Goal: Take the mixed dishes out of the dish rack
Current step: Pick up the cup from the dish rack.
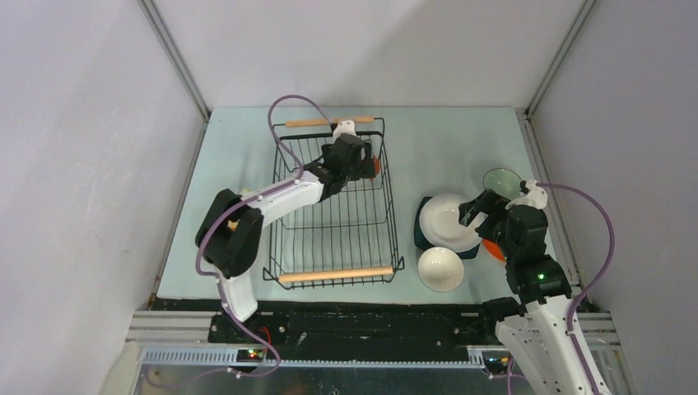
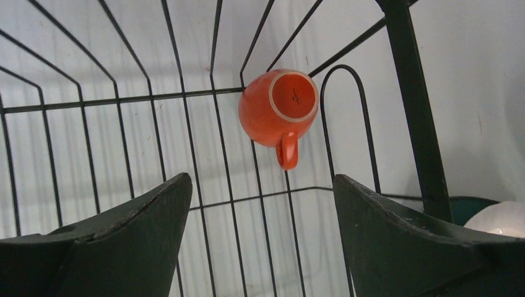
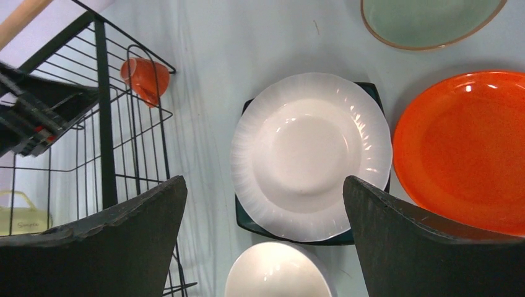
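Inside black wire dish rack (image 1: 388,216), glossy orange cup (image 2: 278,106); left claw (image 2: 263,192) wide, right claw (image 3: 265,185) wide.

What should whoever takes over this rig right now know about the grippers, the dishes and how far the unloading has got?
Left gripper: open, empty, inside the dish rack, facing the orange cup in its far right corner.
Right gripper: open, empty, above the white plate, which sits on the dark teal square plate.
Done: that stack, the orange plate, the pale green bowl and the white bowl are on the table, right of the rack. A pale yellow mug shows beyond the rack's left side.
Left: the orange cup, the only dish seen in the rack.
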You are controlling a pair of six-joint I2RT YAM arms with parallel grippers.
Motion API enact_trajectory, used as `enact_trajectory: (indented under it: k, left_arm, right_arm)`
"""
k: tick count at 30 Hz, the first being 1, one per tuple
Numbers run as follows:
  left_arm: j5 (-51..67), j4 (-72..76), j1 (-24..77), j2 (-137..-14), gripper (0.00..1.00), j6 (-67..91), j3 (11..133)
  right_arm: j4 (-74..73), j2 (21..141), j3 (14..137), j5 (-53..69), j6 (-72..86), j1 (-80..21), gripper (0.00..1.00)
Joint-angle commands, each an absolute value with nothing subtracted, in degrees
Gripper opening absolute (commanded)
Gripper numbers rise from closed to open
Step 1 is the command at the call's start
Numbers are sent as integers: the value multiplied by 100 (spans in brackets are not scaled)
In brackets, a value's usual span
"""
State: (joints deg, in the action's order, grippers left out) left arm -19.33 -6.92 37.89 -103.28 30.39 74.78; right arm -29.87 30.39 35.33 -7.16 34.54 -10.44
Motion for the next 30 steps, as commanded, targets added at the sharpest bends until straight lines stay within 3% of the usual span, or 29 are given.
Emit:
enact_trajectory:
  k: [1, 14, 24, 30]
  left_arm:
    - [-2093, -331, 3798, -10604, 90, 2934, 7890]
    - [-2155, -757, 3802, -11502, 80, 2907, 8773]
    - [-2138, -1055, 3805, -11842, 65, 2848, 9081]
    - [-2000, -1104, 3801, -11829, 64, 2754, 9063]
  right_arm:
    - [-2720, 2834, 3485, -603, 3500, -1073, 100]
    - [-2674, 2855, 3428, -659, 3559, -1072, 99]
    - [-2675, 2883, 3410, -672, 3576, -1073, 100]
    - [-2655, 2893, 3402, -671, 3586, -1067, 100]
